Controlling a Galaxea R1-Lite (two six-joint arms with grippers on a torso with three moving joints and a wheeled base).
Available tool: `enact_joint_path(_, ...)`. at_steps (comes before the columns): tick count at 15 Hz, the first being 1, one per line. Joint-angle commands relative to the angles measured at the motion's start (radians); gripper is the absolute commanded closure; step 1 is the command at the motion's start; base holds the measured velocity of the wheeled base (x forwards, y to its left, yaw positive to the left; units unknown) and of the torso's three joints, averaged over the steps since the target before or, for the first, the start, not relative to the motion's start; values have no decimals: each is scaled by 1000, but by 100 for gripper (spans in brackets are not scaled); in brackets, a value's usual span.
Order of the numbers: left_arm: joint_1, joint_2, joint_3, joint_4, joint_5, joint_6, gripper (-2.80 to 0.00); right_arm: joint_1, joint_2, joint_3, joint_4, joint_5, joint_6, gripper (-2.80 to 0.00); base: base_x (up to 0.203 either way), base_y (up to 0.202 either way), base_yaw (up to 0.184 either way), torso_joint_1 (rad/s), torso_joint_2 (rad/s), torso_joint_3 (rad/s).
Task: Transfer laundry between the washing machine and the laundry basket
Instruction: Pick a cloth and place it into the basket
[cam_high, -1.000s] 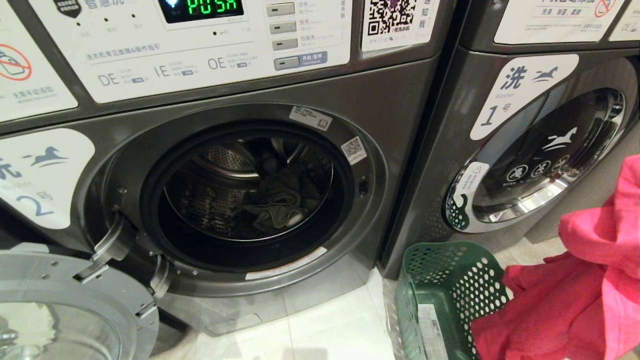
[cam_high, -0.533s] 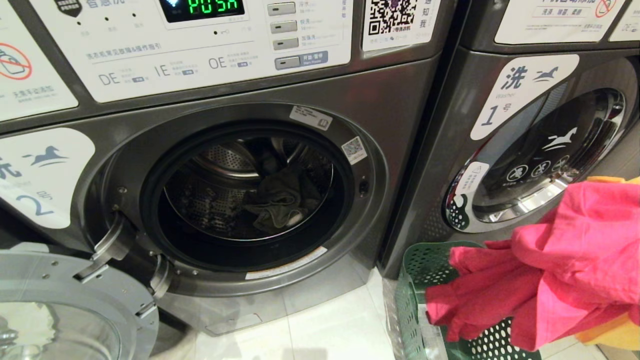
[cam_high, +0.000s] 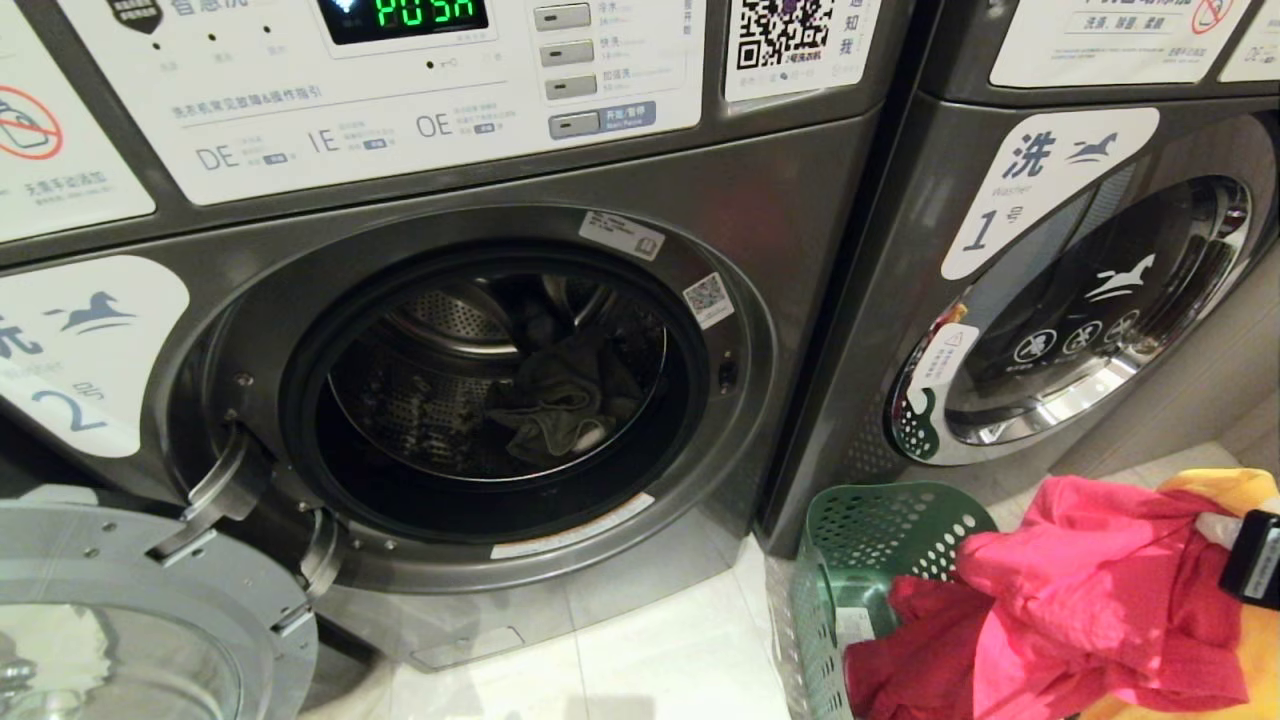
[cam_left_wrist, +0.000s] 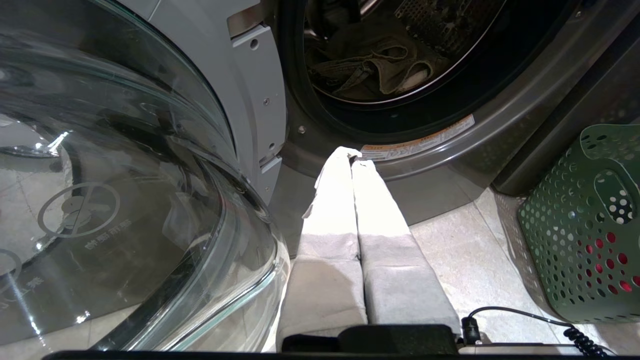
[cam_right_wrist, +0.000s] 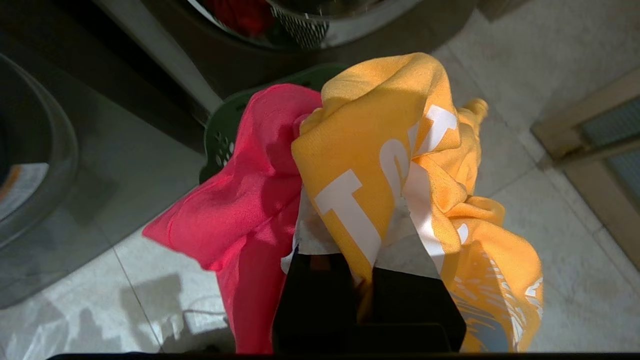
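The washing machine (cam_high: 745, 330) marked 2 has its door swung open, and a dark olive garment (cam_high: 555, 400) lies in its drum, also seen in the left wrist view (cam_left_wrist: 375, 75). A green perforated laundry basket (cam_high: 880, 540) stands on the floor to its right. My right gripper (cam_right_wrist: 365, 240) is shut on a yellow printed garment (cam_right_wrist: 380, 130) with a red garment (cam_right_wrist: 250, 190) bunched against it. This bundle hangs over the basket's right part, the red garment (cam_high: 1080, 590) draping into it. My left gripper (cam_left_wrist: 351, 155) is shut and empty, low beside the open door.
The open glass door (cam_high: 120, 600) juts out at the lower left, close to the left arm. A second washer (cam_high: 1090, 310) marked 1, door shut, stands behind the basket. Pale tiled floor (cam_high: 660, 660) lies between door and basket.
The red garment swung left over the basket, then sank lower onto it. The yellow garment and the right gripper's black body came into the head view at the right edge. The left arm stayed still.
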Motion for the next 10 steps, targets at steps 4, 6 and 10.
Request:
enact_joint_path(4, 0, -1, 11, -1, 0, 0, 0, -4, 347, -43, -129, 22, 66, 0, 0, 0, 0, 0, 0, 0)
enact_joint_path(6, 0, -1, 11, -1, 0, 0, 0, -4, 427, -87, -155, 28, 76, 0, 0, 0, 0, 0, 0, 0)
enact_joint_path(10, 1, -1, 11, -1, 0, 0, 0, -10, 553, -136, -163, 73, 87, 0, 0, 0, 0, 0, 0, 0)
